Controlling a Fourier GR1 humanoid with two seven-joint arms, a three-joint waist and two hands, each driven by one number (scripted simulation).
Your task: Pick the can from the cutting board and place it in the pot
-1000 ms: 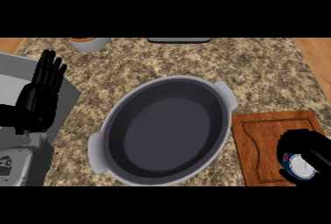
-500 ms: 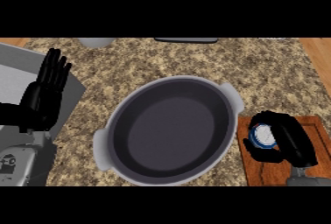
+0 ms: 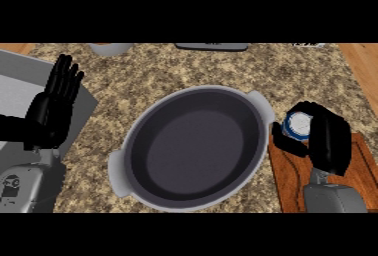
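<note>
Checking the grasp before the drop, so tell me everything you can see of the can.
Only the round top of the can shows: a pale disc with a blue rim, facing up, so it looks upright. Its body is hidden by the right hand, whose black fingers and thumb curl round it. It is just right of the pot, at the far left corner of the cutting board. Whether it rests on anything cannot be told.

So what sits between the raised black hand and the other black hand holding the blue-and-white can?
The head view shows the big grey oval pot on the speckled stone counter, between the open left hand and the right hand curled round the can.
</note>
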